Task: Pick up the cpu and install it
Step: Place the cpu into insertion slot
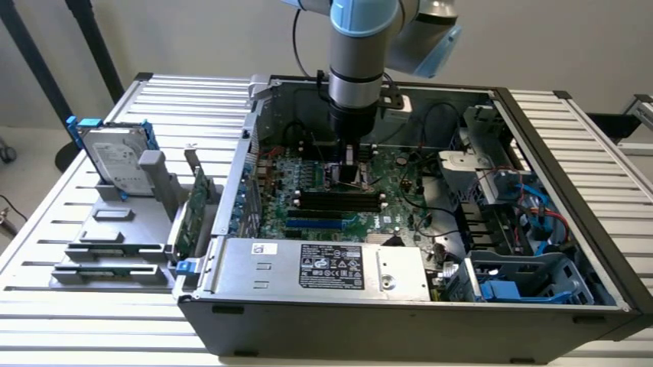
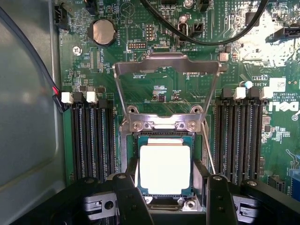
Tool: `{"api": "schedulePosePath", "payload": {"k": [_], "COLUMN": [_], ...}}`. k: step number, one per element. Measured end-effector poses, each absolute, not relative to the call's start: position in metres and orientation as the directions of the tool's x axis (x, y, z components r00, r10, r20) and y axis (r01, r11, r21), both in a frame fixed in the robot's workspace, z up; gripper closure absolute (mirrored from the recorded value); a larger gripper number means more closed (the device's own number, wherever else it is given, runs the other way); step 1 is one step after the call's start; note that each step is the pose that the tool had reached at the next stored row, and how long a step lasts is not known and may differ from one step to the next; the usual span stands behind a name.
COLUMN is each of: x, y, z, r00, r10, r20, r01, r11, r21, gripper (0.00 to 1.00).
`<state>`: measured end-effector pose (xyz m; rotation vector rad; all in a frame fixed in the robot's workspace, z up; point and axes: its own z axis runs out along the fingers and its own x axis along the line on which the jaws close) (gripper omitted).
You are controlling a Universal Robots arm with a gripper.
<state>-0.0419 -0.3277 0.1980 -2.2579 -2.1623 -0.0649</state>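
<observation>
The cpu (image 2: pixel 165 164), a flat square chip with a bright silver top and a thin dark rim, lies level in the open socket (image 2: pixel 132 145) of the green motherboard (image 2: pixel 159 91). My gripper (image 2: pixel 167 171) reaches straight down over it, one dark finger (image 2: pixel 127 197) at each of two opposite sides of the chip, the jaws open. The socket's metal load frame (image 2: pixel 166 63) is swung back, away from the chip. In the exterior view the gripper (image 1: pixel 352 174) stands inside the computer case, low over the middle of the board.
Black memory slots (image 2: pixel 91 140) flank the socket on both sides, and a black cable (image 2: pixel 206 41) loops over the board. The case (image 1: pixel 408 306) holds a power supply (image 1: pixel 326 267) in front. A hard drive (image 1: pixel 112 160) and green cards (image 1: pixel 194 210) stand in a rack at the exterior view's left.
</observation>
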Motion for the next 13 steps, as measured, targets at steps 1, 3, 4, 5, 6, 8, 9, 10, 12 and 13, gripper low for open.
{"api": "schedulePosePath", "payload": {"k": [1,3,4,5,6,8,9,10,12,13], "x": [-0.0419,-0.0419,-0.0419,-0.0420,-0.0420,-0.0420,-0.0419,-0.0419,-0.0419,-0.0419], "y": [-0.3277,-0.3277,-0.3277,-0.3278,-0.3278,-0.3278,-0.3277,-0.3277,-0.3277,-0.3277], "z": [0.1979,0.1978,0.1977,0.1977,0.1976,0.1976,0.1975,0.1975,0.1975,0.1976], "r00": [0.043,0.043,0.043,0.043,0.043,0.043,0.043,0.043,0.043,0.043], "r10": [0.998,0.998,0.998,0.998,0.998,0.998,0.998,0.998,0.998,0.998], "r20": [0.040,0.040,0.040,0.040,0.040,0.040,0.040,0.040,0.040,0.040], "r01": [0.999,0.999,0.999,0.999,0.999,0.999,0.999,0.999,0.999,0.999], "r11": [-0.044,-0.044,-0.044,-0.044,-0.044,-0.044,-0.044,-0.044,-0.044,-0.044], "r21": [0.018,0.018,0.018,0.018,0.018,0.018,0.018,0.018,0.018,0.018], "gripper": [0.46,0.46,0.46,0.46,0.44,0.37,0.37,0.37,0.37,0.37]}}
